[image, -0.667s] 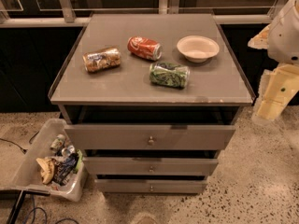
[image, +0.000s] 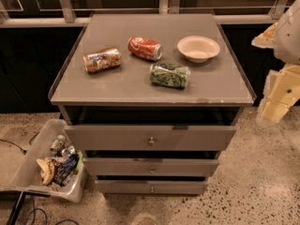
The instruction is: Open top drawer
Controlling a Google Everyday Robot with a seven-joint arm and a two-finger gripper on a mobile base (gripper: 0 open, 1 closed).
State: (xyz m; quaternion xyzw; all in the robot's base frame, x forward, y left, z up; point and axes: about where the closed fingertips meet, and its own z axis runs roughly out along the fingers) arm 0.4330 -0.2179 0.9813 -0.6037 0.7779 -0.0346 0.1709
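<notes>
The top drawer [image: 150, 138] is the widest of three grey-brown fronts in the cabinet, with a small round metal knob [image: 151, 141] at its centre. It stands pulled out a little from the cabinet, with a dark gap between its upper edge and the cabinet top [image: 140, 86]. Two narrower drawer fronts [image: 151, 167] sit below it. My gripper [image: 274, 104], cream and yellow, hangs at the right edge of the view, beside the cabinet's right front corner. It is well clear of the knob and touches nothing.
On the cabinet top lie a brown can [image: 101, 60], a red can [image: 145, 48] and a green can [image: 169, 75], with a white bowl [image: 198, 48]. A clear bin [image: 28, 172] of rubbish sits on the floor at the left, cables beside it.
</notes>
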